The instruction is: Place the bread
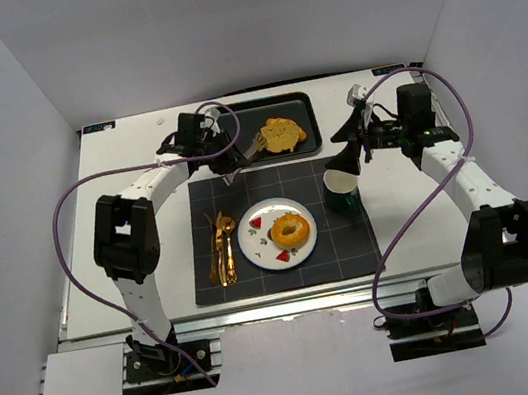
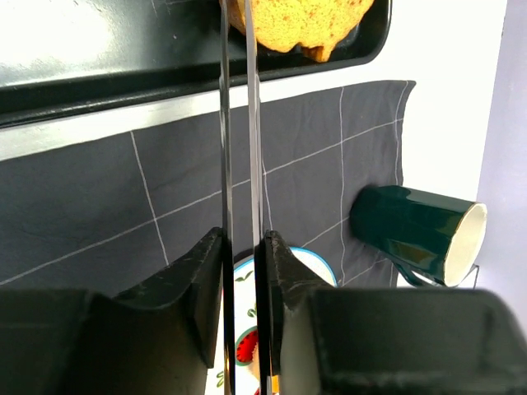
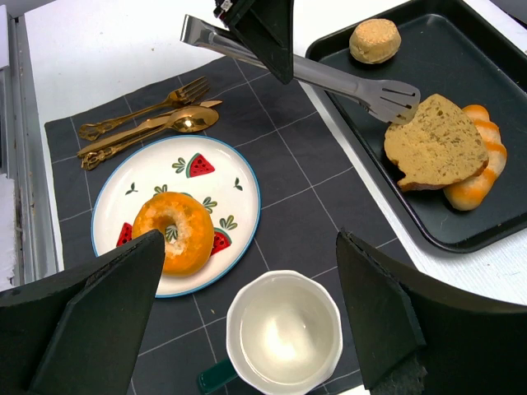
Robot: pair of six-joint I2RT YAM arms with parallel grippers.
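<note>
Crops bread (image 2: 300,25), tray (image 2: 123,49) and the tips of tongs (image 2: 239,123) at the top edge of the left wrist view. Hides most of plate (image 2: 309,267) there behind blurred dark fingers (image 2: 193,296) of left gripper (image 2: 243,239). From the right wrist, buries part of the tongs' handle behind that gripper, covers much of roll (image 3: 478,177) under the bread, clips the tray at the right edge. Cannot tell whether a blade lies under the bread. Shows right gripper (image 3: 251,234) only as blurred fingers cut by the bottom edge, like mug (image 3: 284,329). From the top, cutlery (image 1: 222,250) at the left edge of mat (image 1: 353,243) too small to sort.
</note>
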